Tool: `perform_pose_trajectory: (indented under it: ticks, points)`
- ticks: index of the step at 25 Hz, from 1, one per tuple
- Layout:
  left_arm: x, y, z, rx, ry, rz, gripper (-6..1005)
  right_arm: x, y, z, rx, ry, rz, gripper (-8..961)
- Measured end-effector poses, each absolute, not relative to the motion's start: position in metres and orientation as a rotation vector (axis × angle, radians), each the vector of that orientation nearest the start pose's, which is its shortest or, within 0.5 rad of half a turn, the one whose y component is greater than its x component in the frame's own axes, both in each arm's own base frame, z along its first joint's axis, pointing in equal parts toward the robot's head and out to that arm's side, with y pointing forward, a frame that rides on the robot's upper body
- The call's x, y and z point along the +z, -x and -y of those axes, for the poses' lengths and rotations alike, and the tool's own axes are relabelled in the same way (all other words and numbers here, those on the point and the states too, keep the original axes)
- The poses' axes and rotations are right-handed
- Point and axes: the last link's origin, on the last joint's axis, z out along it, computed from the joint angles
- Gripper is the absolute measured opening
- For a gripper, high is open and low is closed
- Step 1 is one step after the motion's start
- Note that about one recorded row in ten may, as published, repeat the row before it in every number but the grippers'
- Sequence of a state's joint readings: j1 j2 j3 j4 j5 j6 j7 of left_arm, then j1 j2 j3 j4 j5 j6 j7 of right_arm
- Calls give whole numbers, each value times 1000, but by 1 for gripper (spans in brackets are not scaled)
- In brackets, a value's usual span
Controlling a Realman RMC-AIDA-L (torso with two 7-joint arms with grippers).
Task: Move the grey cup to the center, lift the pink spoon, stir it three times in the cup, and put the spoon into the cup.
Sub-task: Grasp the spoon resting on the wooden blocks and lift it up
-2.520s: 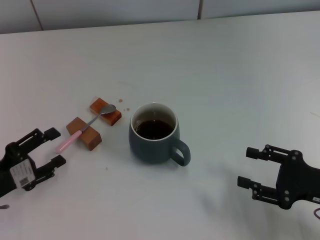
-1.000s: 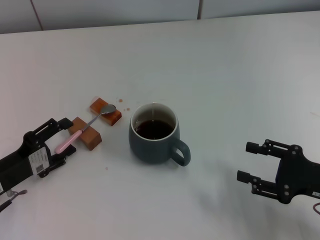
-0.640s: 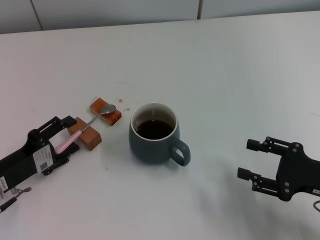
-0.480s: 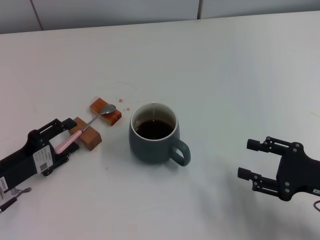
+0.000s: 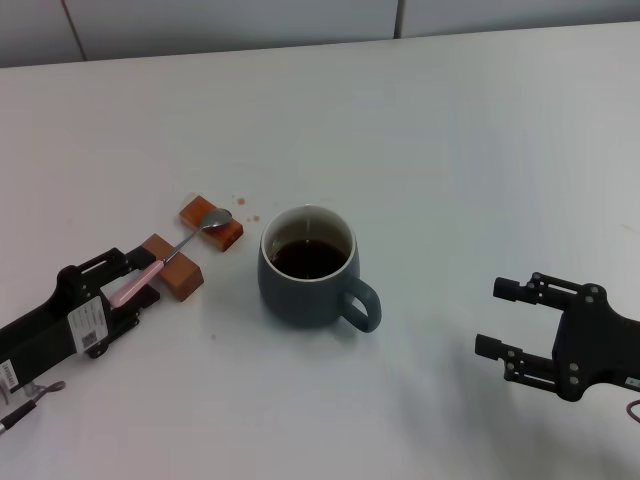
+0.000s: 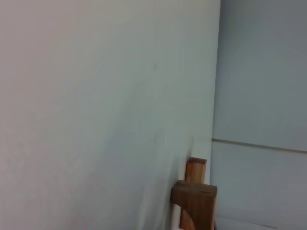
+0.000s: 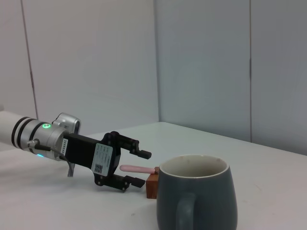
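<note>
The grey cup (image 5: 308, 268) with dark liquid stands mid-table, handle toward the front right; it also shows in the right wrist view (image 7: 196, 199). The pink spoon (image 5: 140, 279) lies across two wooden blocks to the cup's left, its silver bowl on the far block. My left gripper (image 5: 142, 281) is open, its fingers straddling the outer end of the pink handle without closing on it. The right wrist view shows the handle (image 7: 137, 168) between those fingers. My right gripper (image 5: 492, 318) is open and empty, parked at the front right.
Two orange-brown wooden blocks (image 5: 211, 222) (image 5: 172, 267) hold the spoon off the table; they also show in the left wrist view (image 6: 194, 201). A few small brown drops (image 5: 245, 203) lie behind the blocks. A wall runs along the table's far edge.
My left gripper has moved in from the front left until its fingers stand on either side of the spoon's pink handle. Cup and spoon have not moved; the right arm has moved slightly.
</note>
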State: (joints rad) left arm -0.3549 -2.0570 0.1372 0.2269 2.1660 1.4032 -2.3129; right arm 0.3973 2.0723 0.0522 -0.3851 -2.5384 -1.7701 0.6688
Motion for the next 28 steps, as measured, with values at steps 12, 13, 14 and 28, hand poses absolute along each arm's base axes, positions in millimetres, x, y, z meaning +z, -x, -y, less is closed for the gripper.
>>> perform_pose_trajectory:
  ticks: [12,13,14,28]
  points:
    - [-31,359,-253,1310,-1437,-2585,531,-15,-331,-228,807,2593,-343,685]
    - [-32,359,-253,1310,-1435,-2588,483,-15,-331,-228,808,2593,-342,685]
    - [-32,359,-253,1310,-1435,-2588,434,-15,-331,-228,808,2593,-342,685]
    - [-35,358,-256,1334,-1426,-2593,302,-16,-331,-227,804,2592,-345,685]
